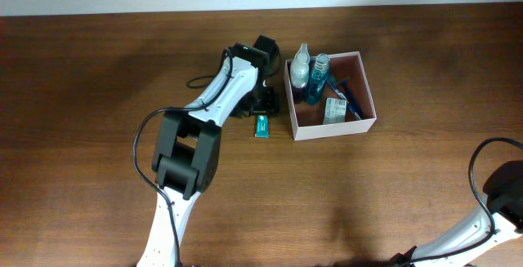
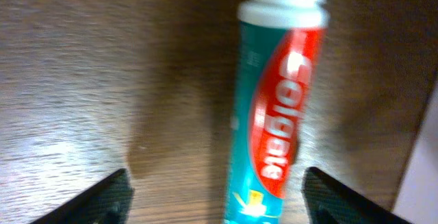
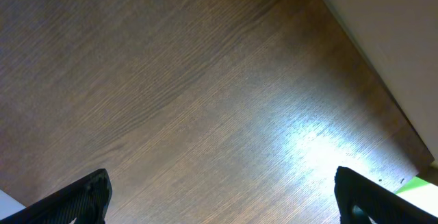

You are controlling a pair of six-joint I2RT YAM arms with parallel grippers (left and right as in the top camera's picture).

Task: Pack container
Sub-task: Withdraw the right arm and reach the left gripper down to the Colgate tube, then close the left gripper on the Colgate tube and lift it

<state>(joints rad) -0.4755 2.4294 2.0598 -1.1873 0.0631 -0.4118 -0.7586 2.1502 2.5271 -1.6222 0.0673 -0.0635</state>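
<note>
Container of thin white walls and a reddish-brown inside stands open-topped on the wooden table. Inside it, along the wall farthest from the robot, a clear bottle with a white top lies beside a blue bottle. A slim blue item lies slanted nearer the middle of the container, and a small pale packet rests toward its near wall.

Just outside the container's left wall a toothpaste tube lies flat on the table, close to that wall but not touching it. The left gripper hangs right beside the same wall, above the far end of the tube. In the left wrist view its fingers are spread wide with the tube lying lengthwise between them, white cap pointing away, and neither finger touches it.

The right arm is well away from the container, toward the table's near right corner. The right wrist view shows the right gripper with its fingers spread apart over bare wood, holding nothing, the table's edge running across the upper right of that view.
</note>
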